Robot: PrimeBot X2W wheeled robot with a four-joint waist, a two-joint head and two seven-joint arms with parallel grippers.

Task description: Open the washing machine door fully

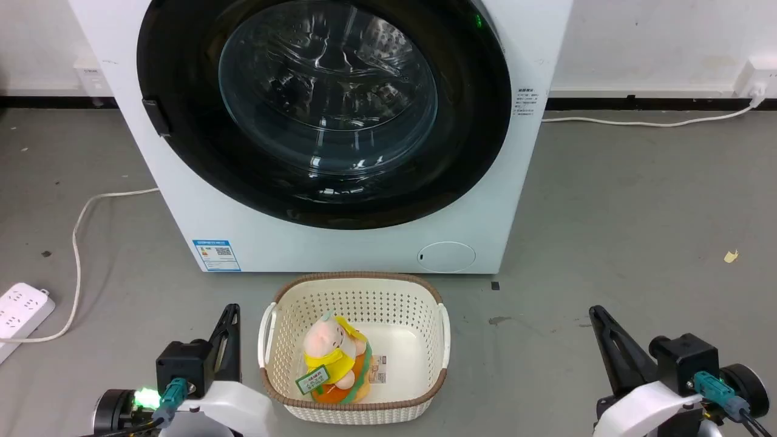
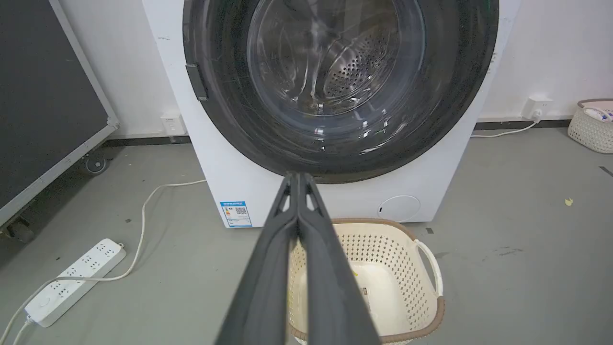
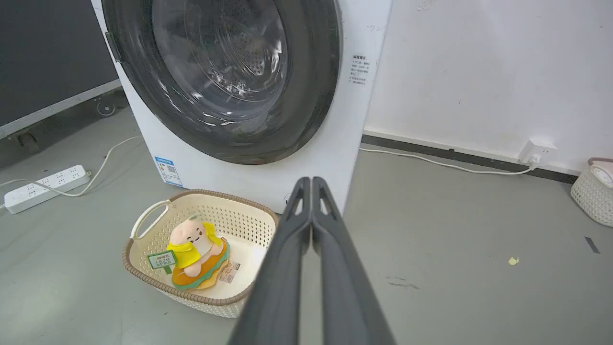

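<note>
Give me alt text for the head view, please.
The washing machine door, a glossy black disc with a glass centre, is shut on the white washing machine. A cream basket holding a plush toy stands on the floor before it. The left pincer and right pincer rest low at either side, both shut, short of the door.

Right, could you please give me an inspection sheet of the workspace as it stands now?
Surface: grey floor, with a yellow scrap lying on it.
Job's things: washing machine; washing machine door closed, dark tab at its left edge.
Clutter: basket in front of the machine, plush toy inside.
Grippers: left gripper shut, right gripper shut, both empty, apart from the door.
Cables: power strip with white cord; second white cord to a wall socket.
Surroundings: white wall; wheeled dark board; another basket.
</note>
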